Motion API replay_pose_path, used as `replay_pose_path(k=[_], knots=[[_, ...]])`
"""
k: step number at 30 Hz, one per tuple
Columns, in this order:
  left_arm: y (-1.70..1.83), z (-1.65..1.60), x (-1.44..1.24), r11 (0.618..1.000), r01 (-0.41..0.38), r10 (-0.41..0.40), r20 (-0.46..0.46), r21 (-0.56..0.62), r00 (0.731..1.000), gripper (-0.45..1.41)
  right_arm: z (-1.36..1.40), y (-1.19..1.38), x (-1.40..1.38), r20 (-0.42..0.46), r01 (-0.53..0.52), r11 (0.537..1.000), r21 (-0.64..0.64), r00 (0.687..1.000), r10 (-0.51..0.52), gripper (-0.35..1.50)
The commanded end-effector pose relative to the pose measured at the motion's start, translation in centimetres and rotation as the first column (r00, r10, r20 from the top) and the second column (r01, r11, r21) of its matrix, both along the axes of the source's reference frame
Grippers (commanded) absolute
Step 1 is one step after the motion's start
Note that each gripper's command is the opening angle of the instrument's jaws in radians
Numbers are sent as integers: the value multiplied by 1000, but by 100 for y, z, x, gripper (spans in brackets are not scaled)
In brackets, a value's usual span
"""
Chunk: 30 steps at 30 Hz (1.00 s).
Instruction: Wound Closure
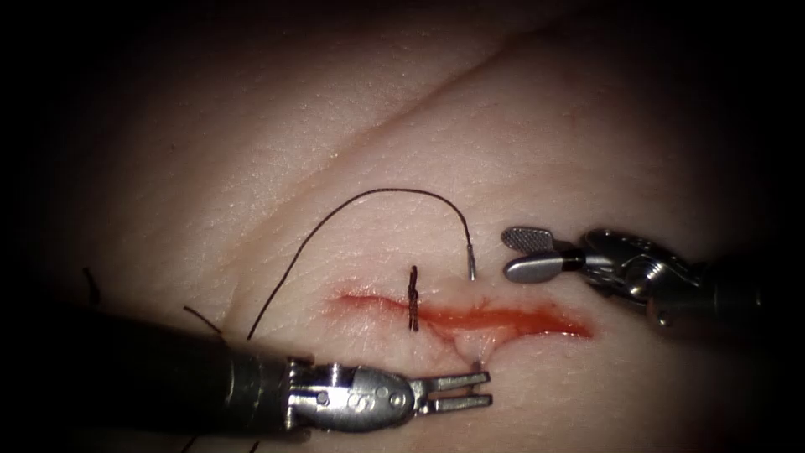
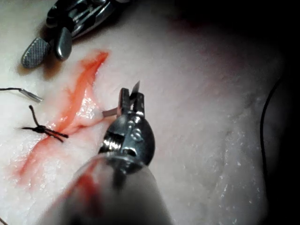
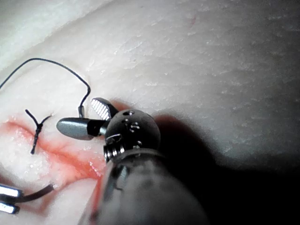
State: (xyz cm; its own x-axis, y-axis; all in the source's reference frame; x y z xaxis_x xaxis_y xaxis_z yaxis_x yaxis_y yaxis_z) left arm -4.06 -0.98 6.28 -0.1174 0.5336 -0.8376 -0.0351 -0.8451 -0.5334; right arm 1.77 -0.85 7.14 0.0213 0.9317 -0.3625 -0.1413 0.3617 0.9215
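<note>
- I am holding my left tool [image 1: 457,393] just below the cut [image 1: 495,320], jaws parted; in the left wrist view its fingertips [image 2: 136,96] are sitting at the needle's emerging tip, and whether they are touching it I cannot tell.
- My right tool [image 1: 524,253] is hovering above the cut with jaws spread, gripping nothing.
- The needle [image 3: 40,193] is sitting in the tissue [image 1: 251,168]: its swaged end [image 1: 471,267] is standing above the cut, just beside the right jaws.
- The thread [image 1: 369,198] is arching away from that end.
- One knotted stitch [image 1: 412,298] is crossing the cut.
- My worry: nothing is gripping the needle firmly, so a glancing grab could twist it and tear the cut's edge.
</note>
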Motion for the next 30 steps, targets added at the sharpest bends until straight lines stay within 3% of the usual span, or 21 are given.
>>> replay_pose_path(k=[1,6,8,9,10,18,22,26,30], knots=[[-4,1,-5,1000,2,-2,16,29,1000,-45,5,-6,5,3,11,1000,4,1000,-11,44],[-3,-21,-2,994,-18,9,78,111,997,-45,2,-8,-3,7,30,1000,6,1000,-30,39],[-5,-29,-2,993,-26,16,88,117,996,-45,1,-9,-6,21,52,997,-63,998,-51,34],[-7,-33,-2,992,-30,19,92,123,996,-45,1,-9,-7,35,72,992,-107,997,-69,19],[-11,-43,-3,992,-39,26,102,122,994,-45,-2,-10,-10,66,93,983,-161,994,-83,-15],[-27,-79,-5,991,-67,51,130,118,990,-45,-12,1,-22,123,160,938,-309,984,-127,-13],[-33,-105,-5,990,-77,59,141,122,988,-45,-18,10,-31,117,162,923,-349,985,-129,-35],[-30,-126,-3,996,-76,68,150,47,986,-45,-26,9,-34,108,154,921,-357,986,-123,-35],[-20,-135,-2,998,-22,27,87,-60,996,-45,-35,0,-32,103,149,922,-358,987,-120,-35]])
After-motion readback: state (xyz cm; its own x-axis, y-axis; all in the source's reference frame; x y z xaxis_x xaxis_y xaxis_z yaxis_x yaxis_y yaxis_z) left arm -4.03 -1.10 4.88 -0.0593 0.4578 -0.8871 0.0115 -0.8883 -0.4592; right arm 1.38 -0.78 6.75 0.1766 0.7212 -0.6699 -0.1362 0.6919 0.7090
